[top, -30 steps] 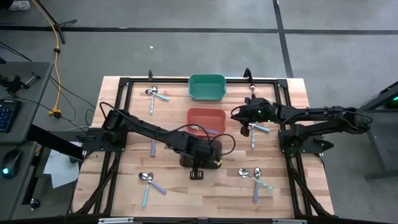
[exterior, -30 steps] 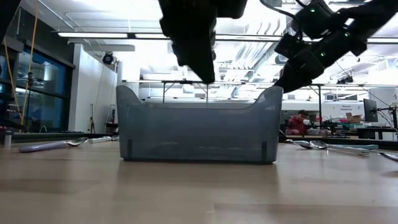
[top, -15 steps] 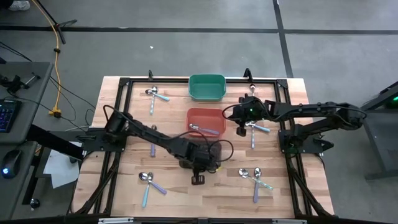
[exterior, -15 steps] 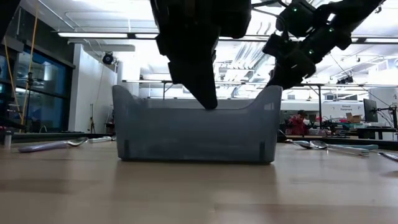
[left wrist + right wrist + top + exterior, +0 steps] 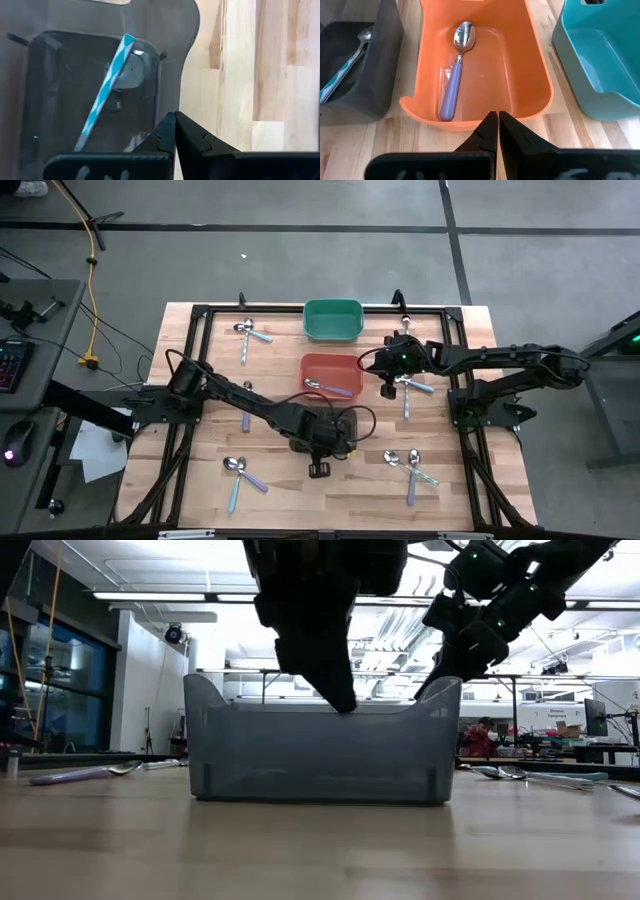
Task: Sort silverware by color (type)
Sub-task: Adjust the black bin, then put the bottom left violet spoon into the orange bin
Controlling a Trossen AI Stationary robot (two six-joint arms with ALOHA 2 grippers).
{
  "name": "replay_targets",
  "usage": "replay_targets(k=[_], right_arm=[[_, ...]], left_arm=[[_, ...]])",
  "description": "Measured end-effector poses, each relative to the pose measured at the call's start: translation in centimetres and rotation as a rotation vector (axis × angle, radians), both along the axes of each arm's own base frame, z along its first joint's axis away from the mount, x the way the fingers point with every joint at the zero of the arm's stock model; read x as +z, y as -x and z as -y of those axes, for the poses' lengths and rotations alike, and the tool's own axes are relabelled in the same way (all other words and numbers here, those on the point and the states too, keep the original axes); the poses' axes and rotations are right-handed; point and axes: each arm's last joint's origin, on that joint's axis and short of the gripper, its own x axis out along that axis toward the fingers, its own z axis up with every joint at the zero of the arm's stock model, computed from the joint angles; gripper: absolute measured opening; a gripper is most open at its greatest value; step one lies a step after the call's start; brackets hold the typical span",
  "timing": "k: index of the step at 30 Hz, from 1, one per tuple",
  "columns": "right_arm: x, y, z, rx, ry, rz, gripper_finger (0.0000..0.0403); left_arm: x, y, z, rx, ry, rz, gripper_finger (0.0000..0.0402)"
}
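My left gripper [image 5: 174, 131] is pinched shut and empty, right over the rim of the dark translucent plastic bin [image 5: 60, 65]; a teal-handled spoon [image 5: 107, 85] leans inside. Right gripper [image 5: 497, 131], also closed, hovers by the orange bin [image 5: 540, 75] with one lavender-handled spoon [image 5: 454, 80] in it. Loose spoons [image 5: 412, 465] sit near the table edges.

Two black jointed arms, looping black cables, green indicator light on right arm [image 5: 405, 358]
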Motion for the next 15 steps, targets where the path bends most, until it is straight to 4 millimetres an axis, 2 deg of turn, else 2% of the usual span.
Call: replay_targets(k=[15], right_arm=[[-0.2, 0.1, -0.1, 0.000, -0.006, -0.022, 0.0000]], left_arm=[[4.2, 3.1, -1.8, 0.007, -0.168, -0.046, 0.0000]])
